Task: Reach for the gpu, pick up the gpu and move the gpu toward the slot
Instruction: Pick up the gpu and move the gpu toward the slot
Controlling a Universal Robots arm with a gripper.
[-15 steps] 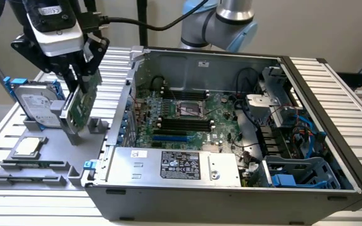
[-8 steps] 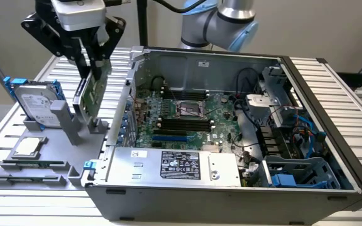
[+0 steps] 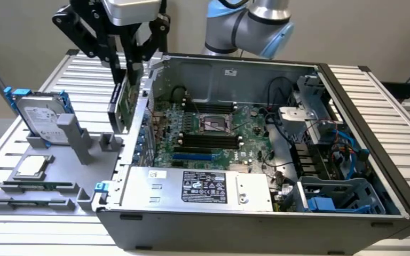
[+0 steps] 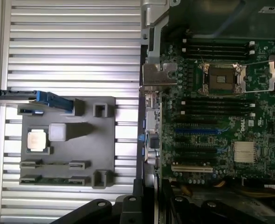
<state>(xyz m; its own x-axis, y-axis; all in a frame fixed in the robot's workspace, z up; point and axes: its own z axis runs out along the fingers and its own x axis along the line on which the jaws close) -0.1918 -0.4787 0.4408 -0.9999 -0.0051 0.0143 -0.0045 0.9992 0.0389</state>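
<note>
The gpu (image 3: 124, 104), a thin green card, hangs on edge in the air, and my gripper (image 3: 129, 72) is shut on its upper edge. It hovers by the left side wall of the open computer case (image 3: 145, 101), between the grey fixture and the motherboard (image 3: 219, 136). In the wrist view the gpu (image 4: 151, 126) is seen edge-on with its silver bracket (image 4: 158, 74) at the far end, and the black fingers (image 4: 128, 205) clamp it. The blue and black expansion slots (image 3: 190, 158) (image 4: 198, 132) lie on the motherboard beside and below the card.
A silver hard drive with blue rails (image 3: 43, 120) stands upright in the grey fixture (image 3: 84, 176) at the exterior view's left. A square processor chip (image 3: 32, 167) rests on that fixture. The power supply (image 3: 198, 186) sits at the case's front, with cables and a drive cage (image 3: 333, 194) on the right.
</note>
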